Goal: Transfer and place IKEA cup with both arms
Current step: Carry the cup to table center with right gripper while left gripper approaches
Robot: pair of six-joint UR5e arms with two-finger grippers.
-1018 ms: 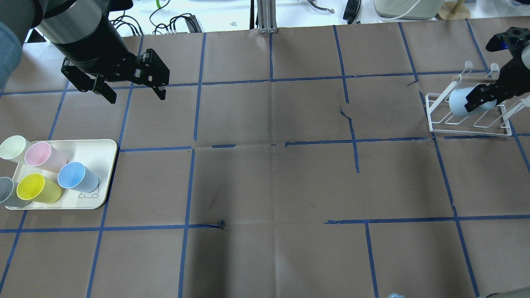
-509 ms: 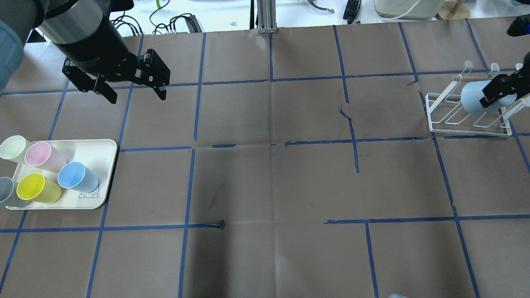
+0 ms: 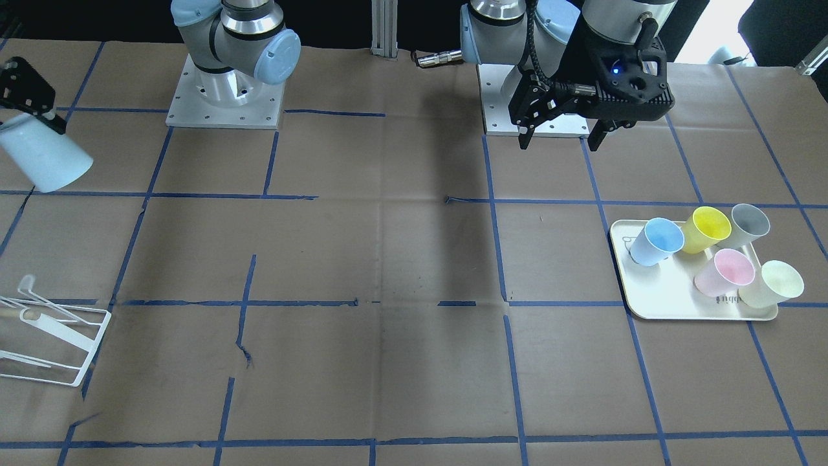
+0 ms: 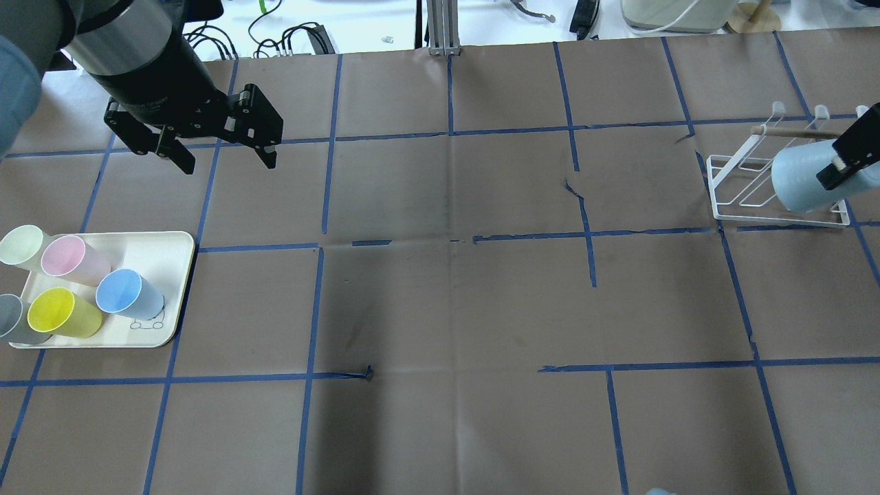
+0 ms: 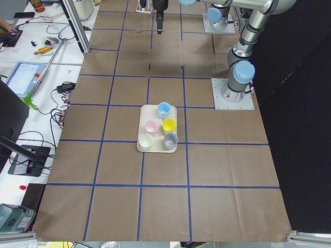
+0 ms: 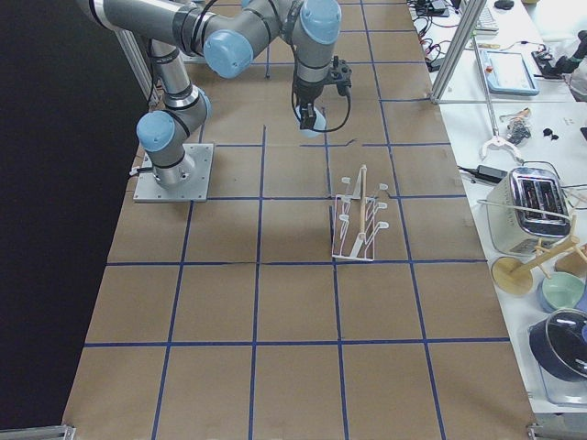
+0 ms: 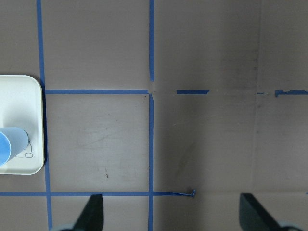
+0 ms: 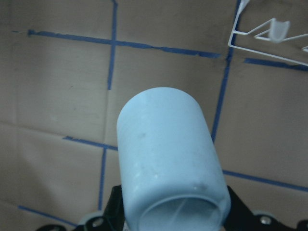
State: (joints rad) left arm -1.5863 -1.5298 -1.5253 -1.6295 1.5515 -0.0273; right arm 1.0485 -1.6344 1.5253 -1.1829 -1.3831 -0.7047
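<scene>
Holding IKEA cup (image 4: 801,182) clamped in right gripper (image 4: 833,173), clear of rack (image 4: 739,182); next, likely carrying toward wide-spread, empty left gripper (image 4: 227,162).

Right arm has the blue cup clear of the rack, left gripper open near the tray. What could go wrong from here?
1. The right gripper pinches the IKEA cup near its base, tilted; a smooth taper might slip.
2. The left gripper is far across the table, so a mid-air handover could misalign.
3. The tray already carries five cups; a set-down there may knock one.
</scene>
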